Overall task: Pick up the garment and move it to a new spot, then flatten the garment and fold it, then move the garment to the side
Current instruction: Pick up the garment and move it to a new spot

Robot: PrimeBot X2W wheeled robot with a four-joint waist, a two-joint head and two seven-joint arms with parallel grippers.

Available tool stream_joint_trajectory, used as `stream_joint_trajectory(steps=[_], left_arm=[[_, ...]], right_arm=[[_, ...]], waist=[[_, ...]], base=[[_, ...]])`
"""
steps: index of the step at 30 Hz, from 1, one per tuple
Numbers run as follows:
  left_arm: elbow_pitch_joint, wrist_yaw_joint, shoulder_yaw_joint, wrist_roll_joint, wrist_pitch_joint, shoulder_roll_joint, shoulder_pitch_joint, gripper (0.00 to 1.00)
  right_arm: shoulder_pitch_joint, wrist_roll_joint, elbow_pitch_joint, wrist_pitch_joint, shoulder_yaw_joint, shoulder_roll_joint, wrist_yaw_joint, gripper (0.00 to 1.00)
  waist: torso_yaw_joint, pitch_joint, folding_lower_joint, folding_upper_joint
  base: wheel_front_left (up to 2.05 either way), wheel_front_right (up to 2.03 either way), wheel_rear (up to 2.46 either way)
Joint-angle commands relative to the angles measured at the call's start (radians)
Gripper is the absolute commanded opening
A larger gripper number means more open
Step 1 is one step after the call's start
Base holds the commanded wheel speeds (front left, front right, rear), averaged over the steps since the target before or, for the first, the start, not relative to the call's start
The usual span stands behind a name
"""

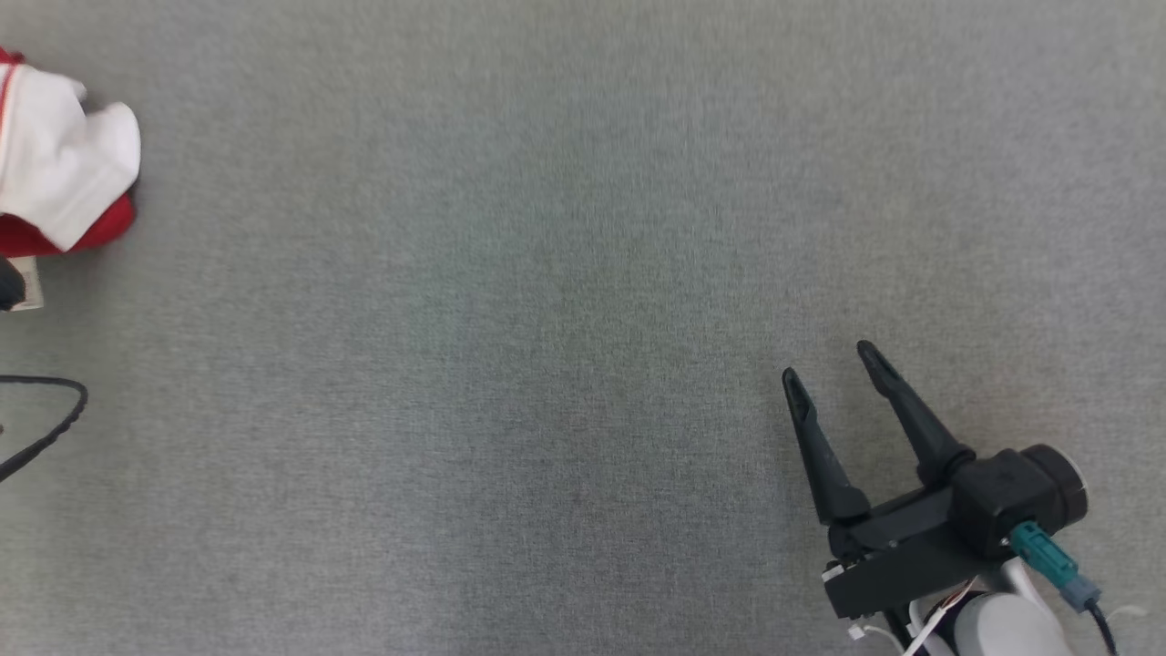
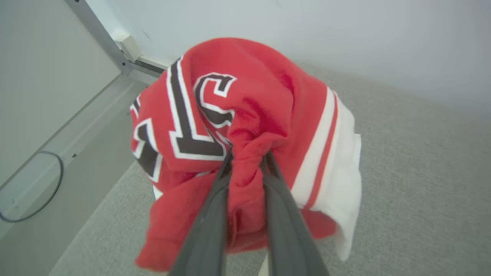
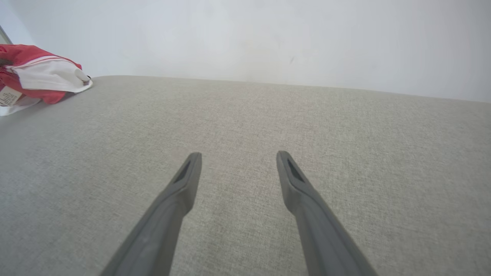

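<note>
The garment (image 2: 245, 126) is a red and white jersey with black, white-edged lettering, bunched in a heap at the table's far left edge (image 1: 64, 173). In the left wrist view my left gripper (image 2: 247, 157) is shut on a pinched fold of its red cloth, the fabric squeezed between both dark fingers. From the right wrist view the garment (image 3: 42, 76) lies far off at the upper left. My right gripper (image 1: 833, 360) stands open at the lower right over bare grey cloth, fingers (image 3: 188, 176) wide apart with nothing between them.
The table is covered in grey fabric (image 1: 547, 364). A black cable (image 1: 55, 424) loops in at the left edge. Beyond the table's left side run a metal frame (image 2: 103, 38) and pale floor; a white wall (image 3: 268, 38) stands behind.
</note>
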Motion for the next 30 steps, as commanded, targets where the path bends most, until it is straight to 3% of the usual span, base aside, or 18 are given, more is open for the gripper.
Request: stream_joint_trajectory(steps=[1, 12, 23, 30], left_arm=[[-0.028, -0.009, -0.011, 0.011, 0.007, 0.017, 0.015, 0.0], [-0.314, -0.091, -0.068, -0.016, 0.101, 0.008, 0.026, 0.0], [-0.721, -0.125, -0.163, -0.12, 0.17, -0.145, 0.136, 0.0], [-0.898, -0.097, -0.228, -0.129, 0.209, -0.221, 0.321, 0.0]], right_arm=[[0.006, 0.009, 0.021, -0.016, 0.007, 0.017, -0.003, 1.0], [0.043, 0.011, 0.119, -0.074, -0.016, 0.077, -0.003, 1.0], [0.09, -0.005, 0.117, -0.074, -0.07, 0.104, -0.003, 1.0], [0.098, 0.002, 0.113, -0.076, -0.065, 0.123, -0.003, 1.0]], waist=[[0.021, -0.119, -0.0001, -0.0001], [-0.024, -0.326, -0.0001, -0.0001], [-0.2, -0.397, -0.0001, -0.0001], [-0.352, -0.373, -0.0001, -0.0001]], base=[[0.0, 0.0, 0.0], [0.0, 0.0, 0.0], [0.0, 0.0, 0.0], [0.0, 0.0, 0.0]])
